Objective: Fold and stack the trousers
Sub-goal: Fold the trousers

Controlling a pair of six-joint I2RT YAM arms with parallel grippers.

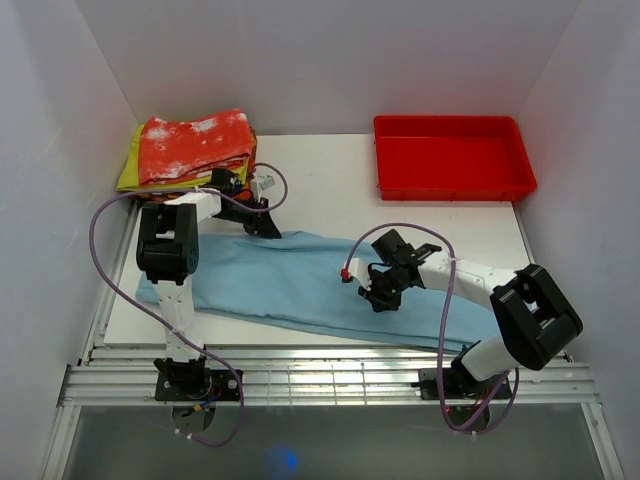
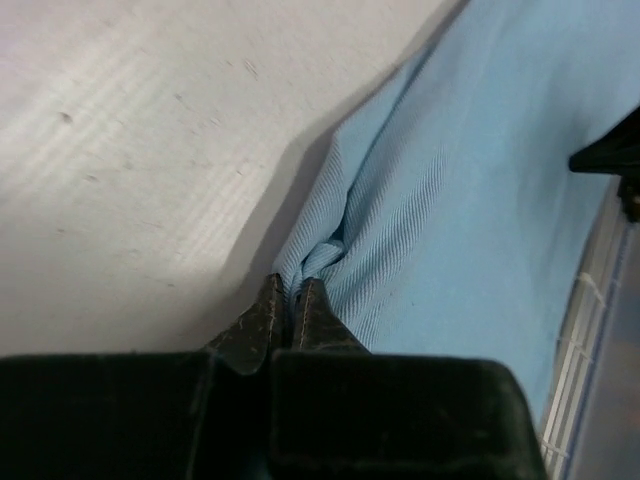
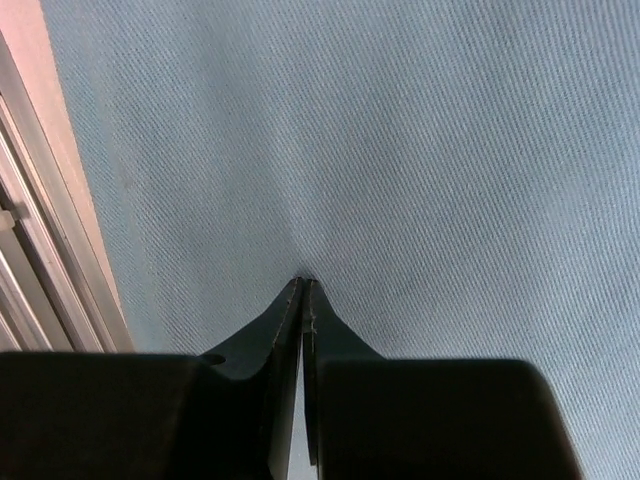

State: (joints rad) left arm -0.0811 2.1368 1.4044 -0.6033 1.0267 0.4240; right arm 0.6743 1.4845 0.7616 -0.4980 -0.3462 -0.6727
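Note:
The light blue trousers (image 1: pixel 300 280) lie flat across the near half of the white table, running from left to right. My left gripper (image 1: pixel 262 226) sits at their far edge. In the left wrist view it (image 2: pixel 290 288) is shut on a bunched ridge of the blue cloth (image 2: pixel 450 200), right where the cloth meets the bare table. My right gripper (image 1: pixel 383 297) rests on the trousers near their near edge. In the right wrist view its tips (image 3: pixel 303 284) are shut together on the trousers (image 3: pixel 400 150), with a slight pucker of cloth at the tips.
A stack of folded clothes (image 1: pixel 195 145), red-and-white on top of yellow-green, sits at the back left corner. A red tray (image 1: pixel 455 160) stands at the back right. Aluminium rails (image 1: pixel 330 375) run along the near table edge, and white walls enclose three sides.

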